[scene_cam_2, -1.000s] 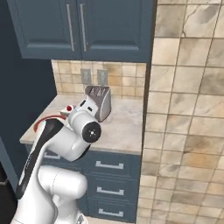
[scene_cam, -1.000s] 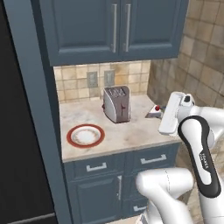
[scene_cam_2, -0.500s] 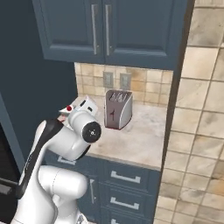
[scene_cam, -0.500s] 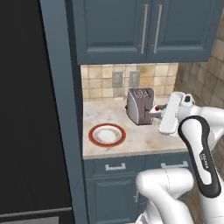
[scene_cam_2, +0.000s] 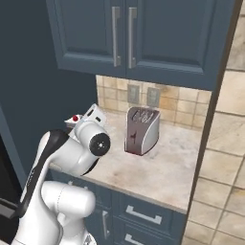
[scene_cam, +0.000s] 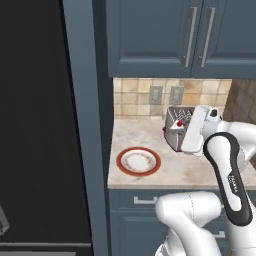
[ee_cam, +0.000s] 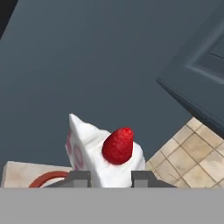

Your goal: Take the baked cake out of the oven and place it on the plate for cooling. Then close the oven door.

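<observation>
- The tool [ee_cam: 111, 178] is clenched on the cake [ee_cam: 103, 151]: in the hand view its two tips sit against the base of the white wedge on either side, and the red berry on top is upright.
- The cake is held in the air, clear of the desk [scene_cam: 200, 172]. In the left base view its red dot shows just ahead of the white hand, in front of the toaster [scene_cam: 176, 127].
- The plate [scene_cam: 138, 161], white with a red rim, lies on the desk near the front left corner, bare. The cake is well above it and to the toaster side, not over it.
- In the hand view a red arc of the plate rim shows at the lower left, below the cake. Judgement: the wedge is being carried level so that the berry side stays up for setting down.
- Judgement: the placing step is in hand; the cake has yet to be brought over the plate and lowered.
- The toaster stands near the back of the desk, just beside the hand; a sweep toward the plate should pass in front of it.
- The oven door is not discernible; its state cannot be told.
</observation>
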### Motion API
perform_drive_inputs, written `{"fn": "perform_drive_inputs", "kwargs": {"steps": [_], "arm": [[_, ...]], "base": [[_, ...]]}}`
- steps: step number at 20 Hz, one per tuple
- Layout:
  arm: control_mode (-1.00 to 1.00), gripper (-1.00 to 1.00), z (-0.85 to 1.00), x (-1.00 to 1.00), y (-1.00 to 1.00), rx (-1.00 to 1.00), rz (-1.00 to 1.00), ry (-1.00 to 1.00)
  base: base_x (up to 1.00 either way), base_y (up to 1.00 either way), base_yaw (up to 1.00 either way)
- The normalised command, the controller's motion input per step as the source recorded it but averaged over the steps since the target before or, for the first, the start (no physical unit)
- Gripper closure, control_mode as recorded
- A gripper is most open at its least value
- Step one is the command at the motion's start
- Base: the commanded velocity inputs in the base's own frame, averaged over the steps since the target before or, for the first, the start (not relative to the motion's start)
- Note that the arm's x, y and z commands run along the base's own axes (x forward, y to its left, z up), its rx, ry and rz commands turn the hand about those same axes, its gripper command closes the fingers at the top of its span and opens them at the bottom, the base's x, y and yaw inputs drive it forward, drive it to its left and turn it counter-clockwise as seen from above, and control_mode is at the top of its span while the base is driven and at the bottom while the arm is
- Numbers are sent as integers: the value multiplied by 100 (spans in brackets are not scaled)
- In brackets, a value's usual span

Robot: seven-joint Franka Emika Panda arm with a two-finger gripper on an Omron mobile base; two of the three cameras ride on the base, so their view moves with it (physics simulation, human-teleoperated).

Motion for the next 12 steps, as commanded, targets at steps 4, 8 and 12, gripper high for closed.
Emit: {"fn": "perform_drive_inputs", "kwargs": {"steps": [4, 8, 12], "arm": [[100, 100, 0, 0, 0, 0, 0, 0], [100, 100, 0, 0, 0, 0, 0, 0], [-100, 100, -1, 16, 8, -7, 14, 5]], "base": [[35, 11, 27], [16, 11, 28], [10, 6, 14]]}}
